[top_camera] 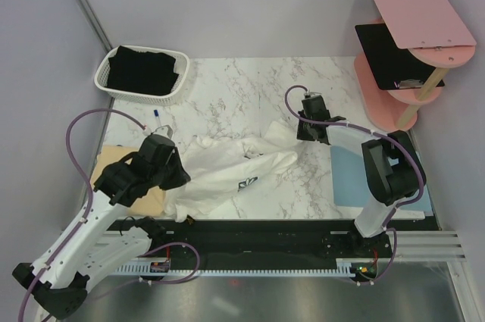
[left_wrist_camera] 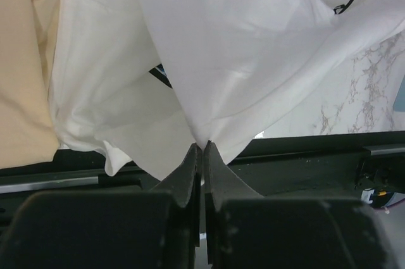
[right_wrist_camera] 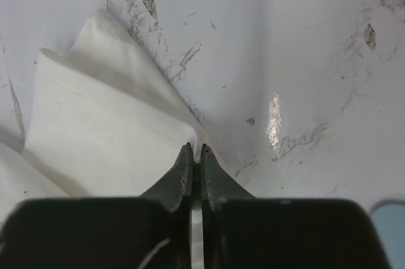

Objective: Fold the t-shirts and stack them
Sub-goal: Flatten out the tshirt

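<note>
The white t-shirt [top_camera: 227, 174] lies crumpled across the middle of the marble table, with black print showing. My left gripper [top_camera: 182, 178] is shut on a pinch of its near left part and lifts it into a peak [left_wrist_camera: 202, 145]. My right gripper [top_camera: 301, 135] is shut on the edge of its far right sleeve [right_wrist_camera: 101, 130], low at the table top [right_wrist_camera: 197, 150]. The pale yellow t-shirt [top_camera: 114, 178] lies flat at the left under my left arm, and shows in the left wrist view [left_wrist_camera: 22, 79]. A black t-shirt [top_camera: 144, 70] fills the white basket.
The white basket [top_camera: 179, 79] stands at the far left corner. A light-blue mat [top_camera: 350, 182] lies at the right near my right arm's base. A pink tiered stand [top_camera: 413, 11] with a black clipboard [top_camera: 390, 53] stands at the far right. A black rail [top_camera: 250, 231] runs along the near edge.
</note>
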### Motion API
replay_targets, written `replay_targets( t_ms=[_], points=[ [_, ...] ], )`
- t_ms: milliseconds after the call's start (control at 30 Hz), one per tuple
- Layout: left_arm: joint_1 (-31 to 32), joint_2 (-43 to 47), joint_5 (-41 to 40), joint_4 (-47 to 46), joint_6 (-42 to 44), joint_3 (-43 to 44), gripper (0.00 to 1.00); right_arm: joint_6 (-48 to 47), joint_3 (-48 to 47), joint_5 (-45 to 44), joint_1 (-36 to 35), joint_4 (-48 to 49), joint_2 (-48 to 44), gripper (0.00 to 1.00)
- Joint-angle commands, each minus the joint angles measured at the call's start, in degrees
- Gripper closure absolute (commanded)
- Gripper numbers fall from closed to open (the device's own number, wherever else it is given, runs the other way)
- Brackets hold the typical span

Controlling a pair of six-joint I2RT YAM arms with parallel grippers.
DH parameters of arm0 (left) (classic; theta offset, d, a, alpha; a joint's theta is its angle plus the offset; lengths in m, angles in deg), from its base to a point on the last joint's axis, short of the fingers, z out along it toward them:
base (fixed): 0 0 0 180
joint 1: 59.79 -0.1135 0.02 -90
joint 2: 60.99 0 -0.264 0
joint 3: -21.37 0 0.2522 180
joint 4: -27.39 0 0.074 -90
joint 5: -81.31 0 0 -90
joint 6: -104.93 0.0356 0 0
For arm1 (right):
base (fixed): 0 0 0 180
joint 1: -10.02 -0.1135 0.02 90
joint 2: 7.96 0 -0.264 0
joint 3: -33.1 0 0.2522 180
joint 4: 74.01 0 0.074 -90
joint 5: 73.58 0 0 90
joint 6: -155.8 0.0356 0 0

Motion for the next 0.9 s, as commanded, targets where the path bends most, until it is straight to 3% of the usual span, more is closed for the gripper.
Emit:
replay_targets(
  t_ms=[0, 167, 300, 500, 700, 867],
  points=[
    [0.1, -1.4, -4.5, 1.2, 0.0, 5.8, 0.98, 0.0, -0.9, 0.4, 0.2, 1.4, -1.8, 1.0],
    [0.1, -4.7, -11.4, 1.5, 4.0, 15.0, 0.98, -0.2, -0.9, -3.6, 1.1, -0.8, -12.2, 1.0],
    [0.0, -8.0, -18.8, 0.9, 6.7, 21.6, 0.98, -1.8, -2.0, -11.2, 1.7, -3.8, -25.8, 1.0],
    [0.0, -11.0, -21.9, -0.6, 11.1, 27.6, 0.98, -4.3, -6.2, -18.7, 2.1, -8.4, -39.4, 1.0],
    [0.0, -9.4, -22.8, 0.2, 10.3, 23.2, 0.98, -4.5, -6.6, -21.5, 2.3, -15.5, -39.1, 1.0],
    [0.0, -6.1, -14.8, 0.9, 3.8, 12.0, 0.98, 1.9, 7.0, -16.0, 2.3, -16.4, -38.2, 0.98]
  ],
)
